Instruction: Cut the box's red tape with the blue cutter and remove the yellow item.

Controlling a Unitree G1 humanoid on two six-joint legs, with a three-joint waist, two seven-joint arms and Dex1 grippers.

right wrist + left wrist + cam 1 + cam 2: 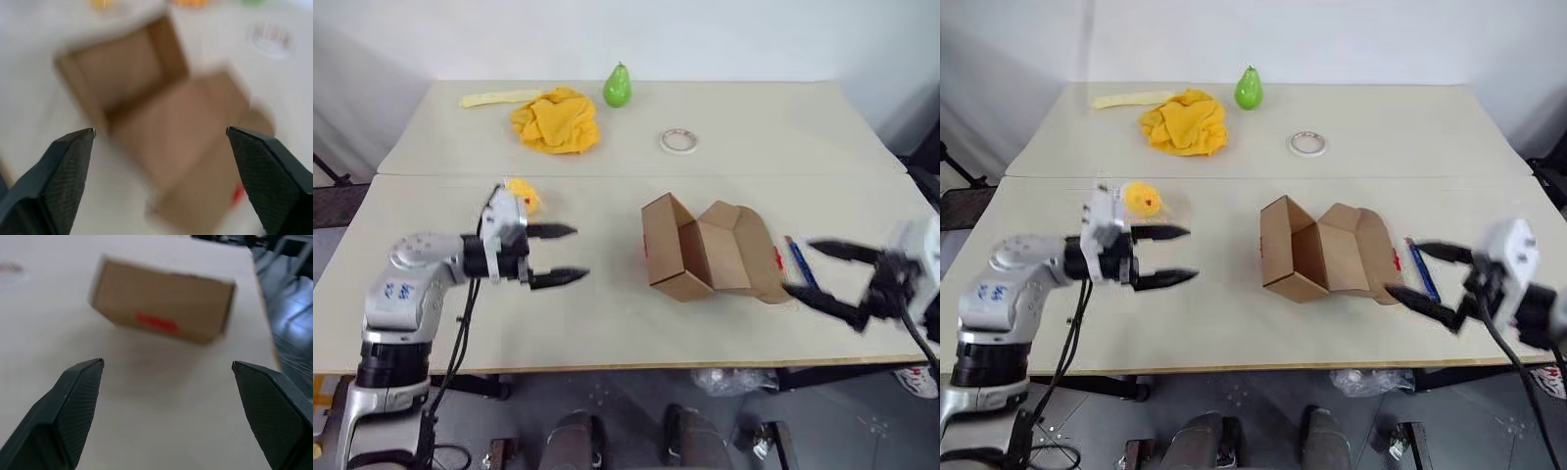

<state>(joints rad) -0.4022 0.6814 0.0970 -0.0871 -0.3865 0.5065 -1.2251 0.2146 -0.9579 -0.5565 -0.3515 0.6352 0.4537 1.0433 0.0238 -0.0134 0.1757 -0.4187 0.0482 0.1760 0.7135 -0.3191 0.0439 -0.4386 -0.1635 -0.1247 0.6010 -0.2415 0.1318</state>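
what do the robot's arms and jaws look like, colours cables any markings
The left arm has a silver-grey shell with small blue markings on its side, a black collar lower down and a white block at the wrist. Black cables hang beside it. The left gripper and right gripper each end in two slim, black, tapered fingers, finely textured in the wrist views. The right wrist carries a white housing with a black cable.

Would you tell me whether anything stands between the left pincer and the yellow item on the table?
Nothing visible does. The yellow item lies on the table just beyond the open left pincer, already out of the opened box.
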